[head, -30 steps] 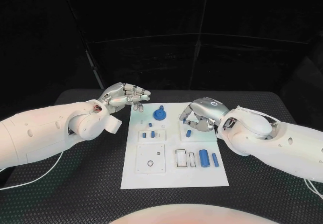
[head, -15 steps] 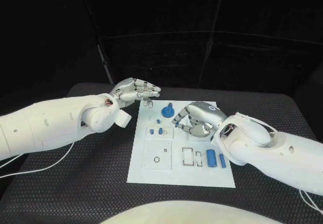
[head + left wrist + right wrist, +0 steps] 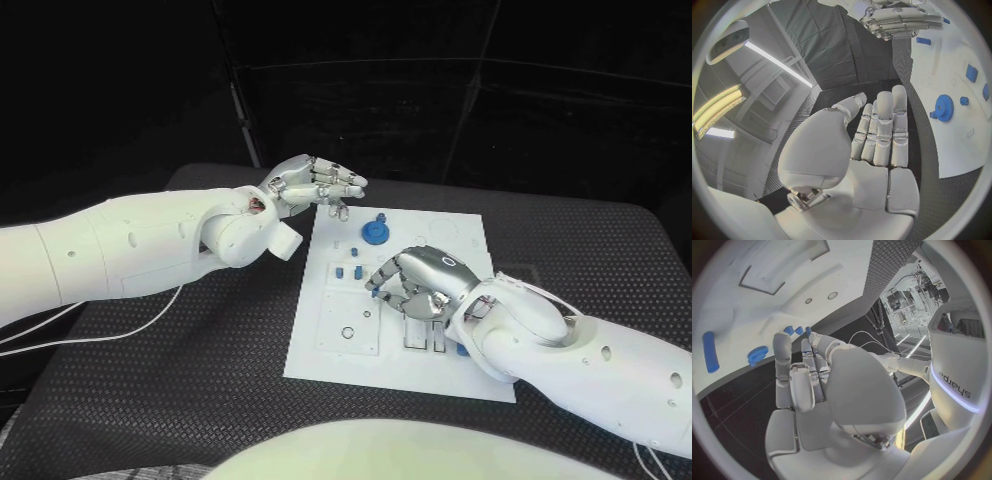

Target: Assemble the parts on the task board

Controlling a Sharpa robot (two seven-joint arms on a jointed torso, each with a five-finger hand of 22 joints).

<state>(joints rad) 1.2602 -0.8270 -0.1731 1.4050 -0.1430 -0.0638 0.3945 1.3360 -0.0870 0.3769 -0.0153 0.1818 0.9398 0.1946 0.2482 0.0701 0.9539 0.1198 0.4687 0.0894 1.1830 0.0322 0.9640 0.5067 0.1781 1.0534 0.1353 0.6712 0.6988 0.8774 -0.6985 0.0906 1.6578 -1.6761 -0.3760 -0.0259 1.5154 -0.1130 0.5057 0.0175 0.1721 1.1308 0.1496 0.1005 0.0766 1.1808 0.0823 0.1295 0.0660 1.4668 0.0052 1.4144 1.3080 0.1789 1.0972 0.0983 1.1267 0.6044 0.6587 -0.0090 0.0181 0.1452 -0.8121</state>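
One white task board (image 3: pixel 332 350) is lying at centre frame on the black desk (image 3: pixel 173 400), carrying one blue gear (image 3: pixel 376 233) and several small blue parts (image 3: pixel 346 271), while the left hand (image 3: pixel 317 185) is hovering empty, fingers loosely curled, and the right hand is holding a small blue part.

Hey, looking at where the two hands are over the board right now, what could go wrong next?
The right hand hangs low over the task board near the small blue parts; its curled fingers could knock them aside. It also hides the parts beneath it from the head view, so a reach might miss. The left hand sits near the blue gear and could bump it.
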